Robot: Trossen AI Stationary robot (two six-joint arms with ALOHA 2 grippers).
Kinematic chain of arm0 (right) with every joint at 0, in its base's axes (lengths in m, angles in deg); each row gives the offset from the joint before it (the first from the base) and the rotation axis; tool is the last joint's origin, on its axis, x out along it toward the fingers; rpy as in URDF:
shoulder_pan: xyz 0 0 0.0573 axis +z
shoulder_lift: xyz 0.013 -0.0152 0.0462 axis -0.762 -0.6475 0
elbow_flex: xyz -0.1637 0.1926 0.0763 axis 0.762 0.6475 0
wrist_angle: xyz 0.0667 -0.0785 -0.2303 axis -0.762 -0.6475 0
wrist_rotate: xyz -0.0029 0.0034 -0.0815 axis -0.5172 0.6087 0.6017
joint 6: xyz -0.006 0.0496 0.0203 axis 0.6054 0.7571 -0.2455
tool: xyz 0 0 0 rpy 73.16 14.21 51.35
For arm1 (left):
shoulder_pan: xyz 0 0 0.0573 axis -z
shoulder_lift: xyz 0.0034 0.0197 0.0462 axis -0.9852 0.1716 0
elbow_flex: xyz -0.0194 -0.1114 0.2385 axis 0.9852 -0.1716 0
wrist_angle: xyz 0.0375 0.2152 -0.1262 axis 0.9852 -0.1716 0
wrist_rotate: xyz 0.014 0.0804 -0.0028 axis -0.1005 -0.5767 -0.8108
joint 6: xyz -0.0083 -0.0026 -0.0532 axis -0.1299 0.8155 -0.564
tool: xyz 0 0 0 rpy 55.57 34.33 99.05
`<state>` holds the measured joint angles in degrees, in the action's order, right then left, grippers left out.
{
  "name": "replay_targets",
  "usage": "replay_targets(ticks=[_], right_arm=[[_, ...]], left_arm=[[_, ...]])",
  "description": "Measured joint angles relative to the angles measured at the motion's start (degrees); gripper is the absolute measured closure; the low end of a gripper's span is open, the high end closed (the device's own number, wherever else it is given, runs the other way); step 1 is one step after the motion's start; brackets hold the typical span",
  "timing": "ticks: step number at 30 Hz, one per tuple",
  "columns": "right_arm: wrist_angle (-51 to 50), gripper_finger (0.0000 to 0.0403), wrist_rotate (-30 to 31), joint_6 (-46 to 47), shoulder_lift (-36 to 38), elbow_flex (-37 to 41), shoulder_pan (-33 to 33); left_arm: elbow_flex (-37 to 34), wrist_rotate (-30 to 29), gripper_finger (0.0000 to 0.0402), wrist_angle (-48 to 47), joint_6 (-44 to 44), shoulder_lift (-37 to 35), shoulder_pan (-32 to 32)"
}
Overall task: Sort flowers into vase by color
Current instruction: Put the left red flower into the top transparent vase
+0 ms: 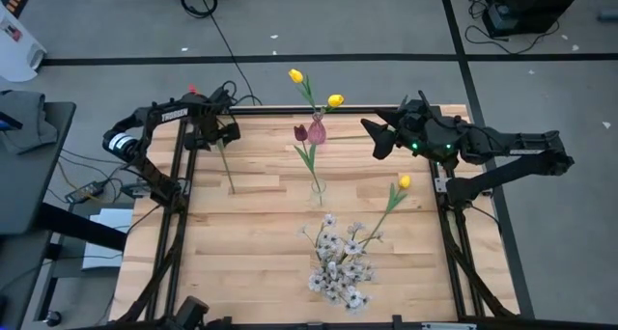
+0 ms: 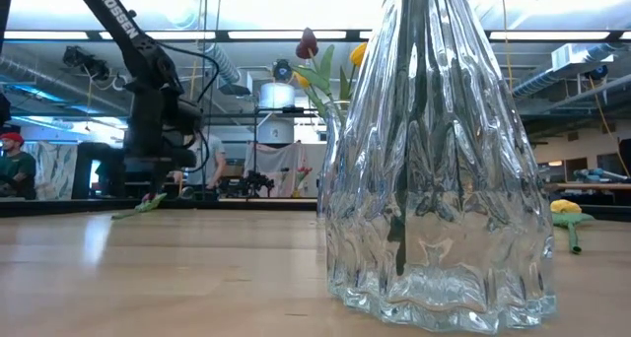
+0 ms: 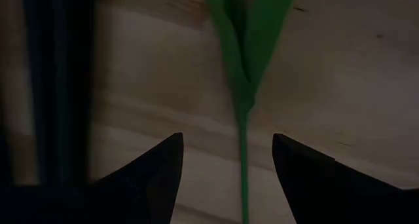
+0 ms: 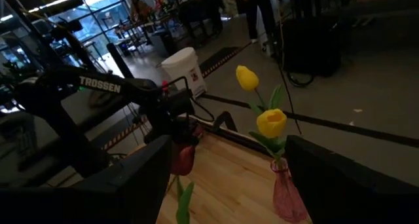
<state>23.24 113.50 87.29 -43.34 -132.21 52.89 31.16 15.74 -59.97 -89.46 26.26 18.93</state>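
Left gripper (image 3: 226,178) open, fingers straddling a green stem (image 3: 243,152) lying on the desk (image 1: 261,243), far left. Right gripper (image 1: 379,137) open, hovering far right near the pink vase (image 1: 317,132). Risk: thin stem slips sideways on closing, an empty pinch.

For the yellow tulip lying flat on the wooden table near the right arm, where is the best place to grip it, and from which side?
Grip the yellow tulip at mid-stem, coming straight down from above: it lies flat on the wooden table, and the stem there is thin and bare. The right gripper, jaws open, is nearest.
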Motion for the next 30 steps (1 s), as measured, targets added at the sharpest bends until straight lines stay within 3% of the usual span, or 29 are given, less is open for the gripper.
replay_targets(ticks=[4,25,30], right_arm=[[-0.02,0.0097,-0.58,0.29,0.0,0.0,0.0],[1.77,0.0097,-1.02,0.36,0.28,0.0,0.0],[1.76,0.0097,-1.04,0.36,0.28,0.0,0.0]], left_arm=[[-1.94,4.03,0.0163,5.8,-0.31,-0.09,0.02],[-5.71,2.47,0.0164,8.25,-3.56,-0.37,0.02],[-5.77,2.73,0.0197,8.45,-3.66,-0.8,0.07]])
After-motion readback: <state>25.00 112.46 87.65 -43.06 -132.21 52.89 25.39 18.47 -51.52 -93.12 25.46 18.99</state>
